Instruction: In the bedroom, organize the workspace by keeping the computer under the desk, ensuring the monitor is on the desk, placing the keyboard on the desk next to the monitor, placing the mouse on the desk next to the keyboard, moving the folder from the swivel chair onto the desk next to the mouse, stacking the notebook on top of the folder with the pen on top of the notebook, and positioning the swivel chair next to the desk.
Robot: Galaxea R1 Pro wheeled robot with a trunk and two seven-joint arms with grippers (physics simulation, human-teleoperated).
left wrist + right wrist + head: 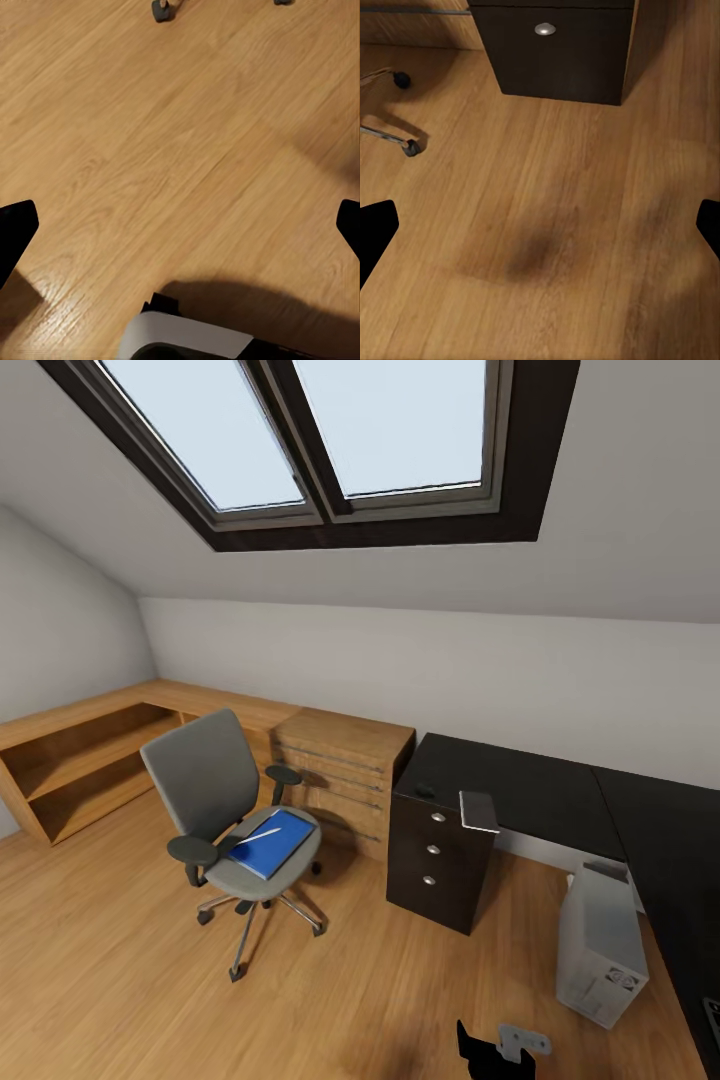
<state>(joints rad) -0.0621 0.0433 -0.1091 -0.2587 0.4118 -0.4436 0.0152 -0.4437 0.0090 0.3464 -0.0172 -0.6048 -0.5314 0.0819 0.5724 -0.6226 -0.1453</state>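
Facing bedroom corner under sloped skylight window point(340, 440). Swivel chair point(215, 800) out on wood floor point(120, 970), apart from desk point(530, 790), btwn low wooden shelving point(90, 760) and black drawers point(440, 855). Blue folder point(272, 843) flat on chair seat, whitish pen point(260, 835) lying across it. Notebook point(478, 810) on desk corner above drawers, partly overhanging edge; small dark item beside it, too small to tell. Computer point(600, 940) standing on floor by desk's inner corner, right of drawers, at desk edge. Sliver of keyboard point(712, 1015) at far right edge of head view.

Left gripper point(180, 225): both fingertips point(16, 229) at frame edges, jaws spread wide, nothing btwn, pointing at bare floor; chair caster point(160, 10) well ahead. Robot's white base point(187, 341) at near edge.

Right gripper point(540, 225): fingertips point(376, 232) likewise far apart, jaws wide, empty, over bare floor. Drawer front w/ silver knob point(544, 29) ahead, chrome chair leg & casters point(409, 148) off to one side. Folder, pen, notebook all well apart from both jaws.
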